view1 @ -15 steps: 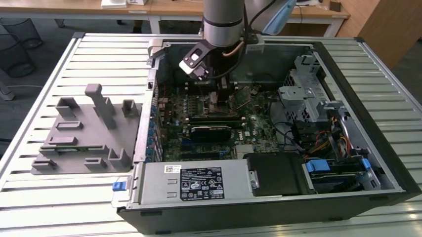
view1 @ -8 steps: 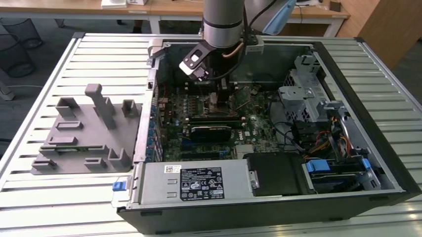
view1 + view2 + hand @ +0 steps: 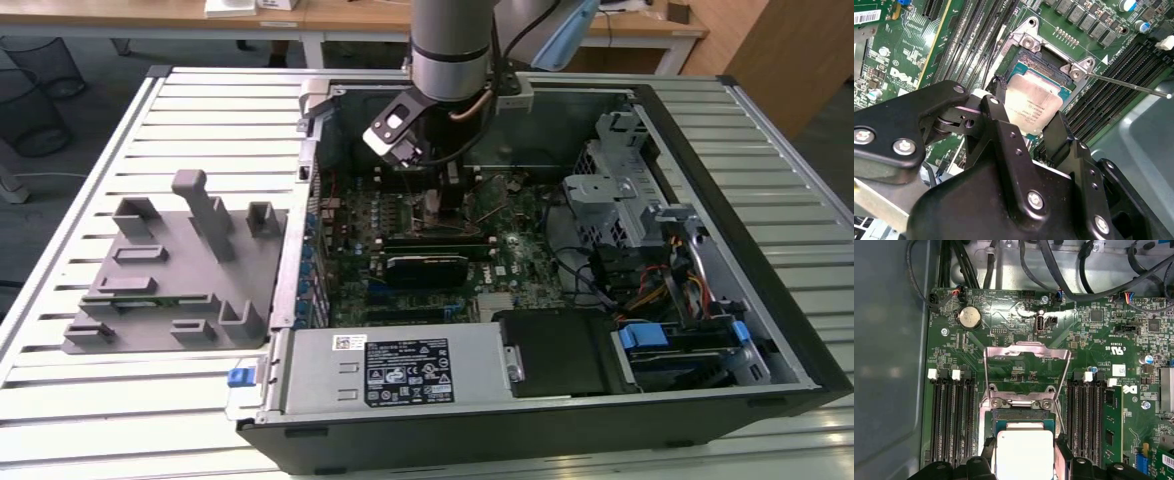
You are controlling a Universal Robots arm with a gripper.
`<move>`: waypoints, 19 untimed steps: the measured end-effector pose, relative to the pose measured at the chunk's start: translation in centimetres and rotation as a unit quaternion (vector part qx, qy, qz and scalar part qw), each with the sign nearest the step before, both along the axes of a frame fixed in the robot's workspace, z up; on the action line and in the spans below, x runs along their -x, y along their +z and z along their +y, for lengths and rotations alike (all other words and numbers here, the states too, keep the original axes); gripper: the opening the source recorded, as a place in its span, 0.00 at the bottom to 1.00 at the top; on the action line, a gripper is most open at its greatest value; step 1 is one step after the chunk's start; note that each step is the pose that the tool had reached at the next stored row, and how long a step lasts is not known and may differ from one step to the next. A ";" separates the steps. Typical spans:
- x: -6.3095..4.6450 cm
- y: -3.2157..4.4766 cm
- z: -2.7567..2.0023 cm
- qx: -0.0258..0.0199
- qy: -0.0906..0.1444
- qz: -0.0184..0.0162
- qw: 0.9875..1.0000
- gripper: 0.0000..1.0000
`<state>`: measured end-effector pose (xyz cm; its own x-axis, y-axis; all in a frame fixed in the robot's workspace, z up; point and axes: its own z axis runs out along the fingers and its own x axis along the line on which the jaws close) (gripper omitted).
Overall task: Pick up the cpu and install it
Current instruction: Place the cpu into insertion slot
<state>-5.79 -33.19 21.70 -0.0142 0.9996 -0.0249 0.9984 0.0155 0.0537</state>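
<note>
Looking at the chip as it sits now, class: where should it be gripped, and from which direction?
Grip the cpu by two opposite thin edges, coming straight down from above. It lies flat over the socket, its broad metal top offering nothing to pinch; the tool already straddles it that way.

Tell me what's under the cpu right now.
The cpu sits between the gripper's fingers, over the open socket on the motherboard. The socket's frame shows around it; the contacts directly beneath are covered by the chip.
</note>
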 end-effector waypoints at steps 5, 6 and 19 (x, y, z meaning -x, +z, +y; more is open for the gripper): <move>0.0 -0.33 0.00 0.000 0.000 0.000 1.000 0.54; 0.0 -0.41 0.00 0.000 0.000 0.000 1.000 0.54; 0.0 -1.14 0.00 0.000 -0.001 0.002 1.000 0.54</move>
<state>-5.80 -33.19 20.55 -0.0115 0.9996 -0.0240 0.9986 0.0127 0.0506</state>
